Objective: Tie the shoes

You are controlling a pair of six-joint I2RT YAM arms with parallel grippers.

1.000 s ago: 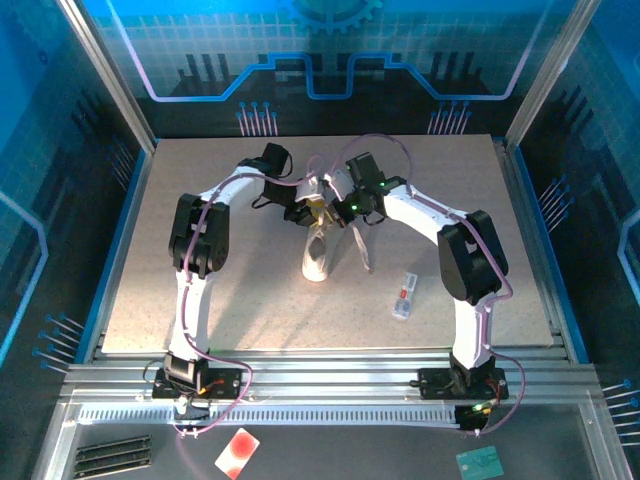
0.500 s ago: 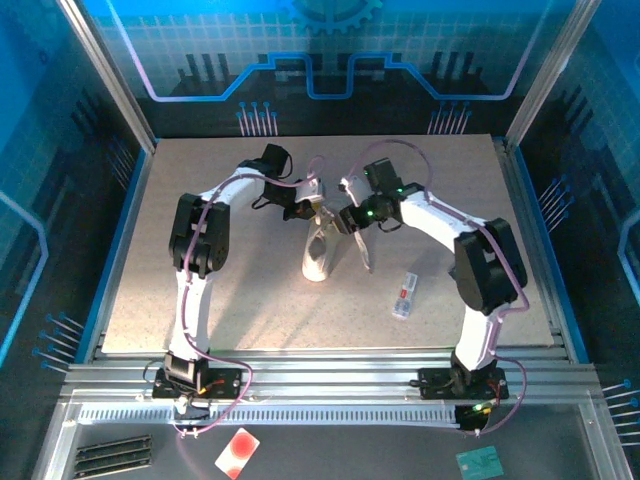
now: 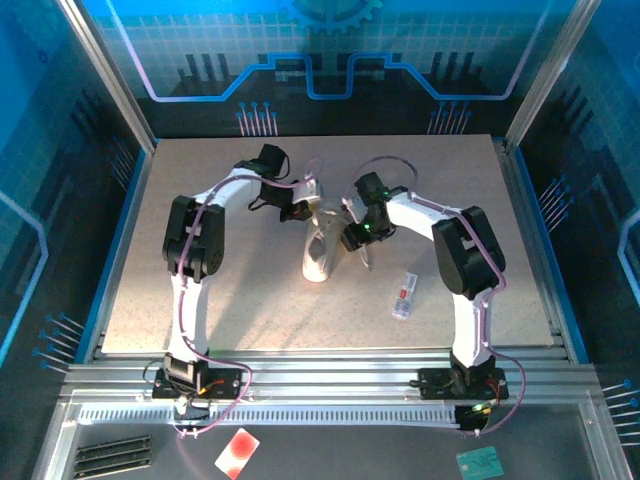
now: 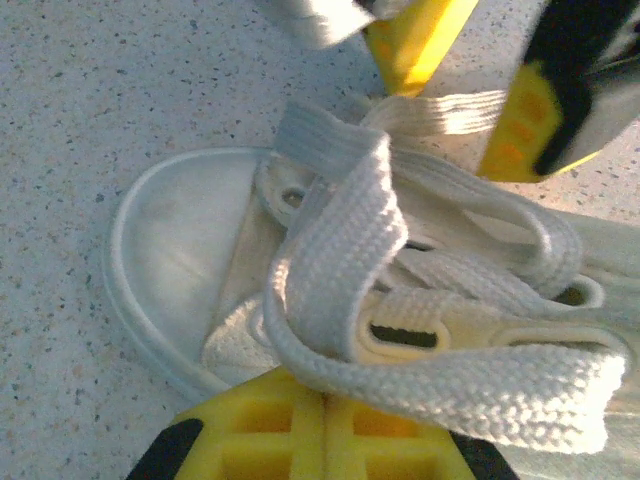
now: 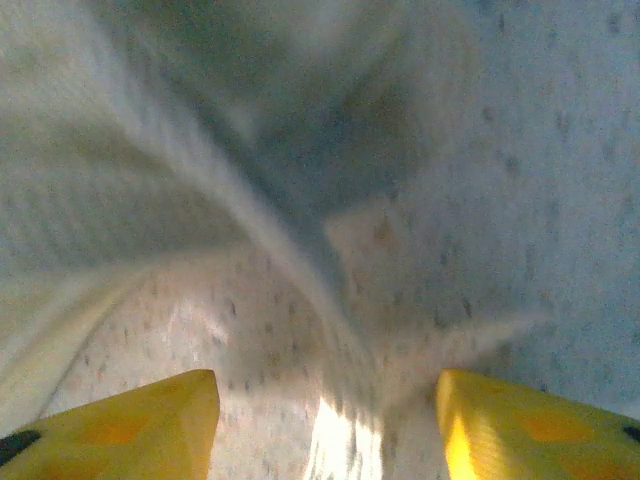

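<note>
**Robotics laboratory work cell.** Two white jointed robot arms (image 3: pixel 188 300) are bolted to slotted aluminium rails (image 3: pixel 330 385) on the near side of the left gripper (image 3: pixel 314 212) and right gripper (image 3: pixel 351 239). A speckled grey tabletop (image 3: pixel 260 310) lies beneath both grippers. Silver aluminium frame posts (image 3: pixel 110 75) and translucent blue wall panels printed with circuit-style line art (image 3: pixel 330 50) enclose the space beyond and beside them.

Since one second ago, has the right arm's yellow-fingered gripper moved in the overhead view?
Yes. The right gripper has come toward the near edge of the table, nearer the small flat white red-marked rectangle, beside the white low-top sneaker.
</note>
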